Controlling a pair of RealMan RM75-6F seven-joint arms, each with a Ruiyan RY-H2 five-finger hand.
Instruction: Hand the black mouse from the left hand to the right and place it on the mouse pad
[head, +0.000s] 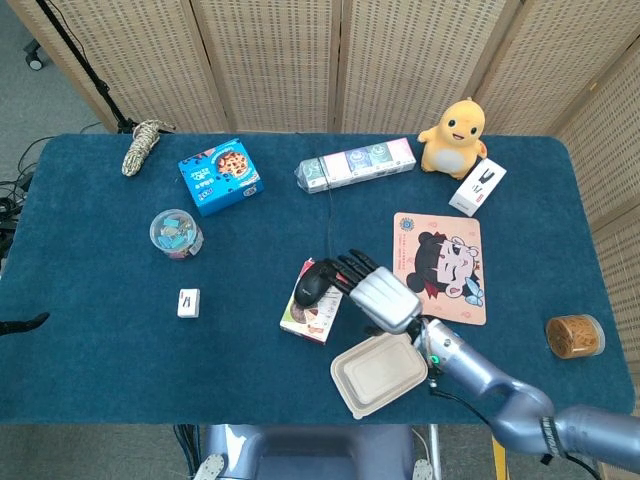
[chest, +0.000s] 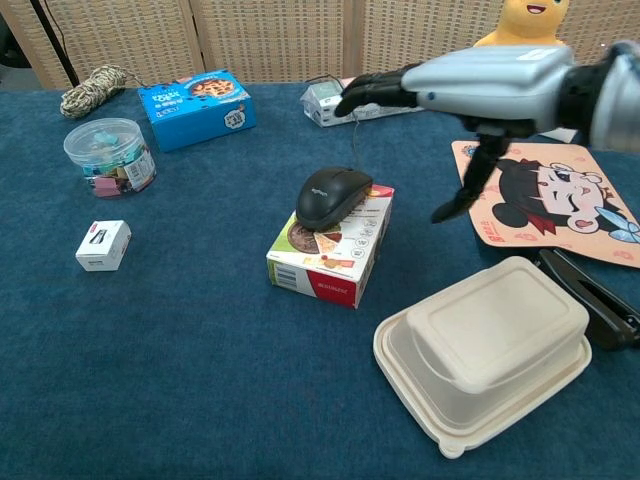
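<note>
Black mouse (chest: 333, 193) sitting on the snack box (chest: 333, 247), mouse pad (head: 439, 266) off at 3 o'clock. Right hand (head: 378, 292) spread, holding nothing, hovering above. Left hand barely visible, state unclear. Best to grip both flanks, minding the cable.

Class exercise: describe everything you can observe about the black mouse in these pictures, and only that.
The black mouse is a wired computer mouse of matte dark plastic with a faint logo on its back. It lies flat on top of a small printed box near the middle of the table. Its thin dark cable runs away toward the far edge. The right hand hovers open above it, not touching; nothing grips the mouse.
</note>
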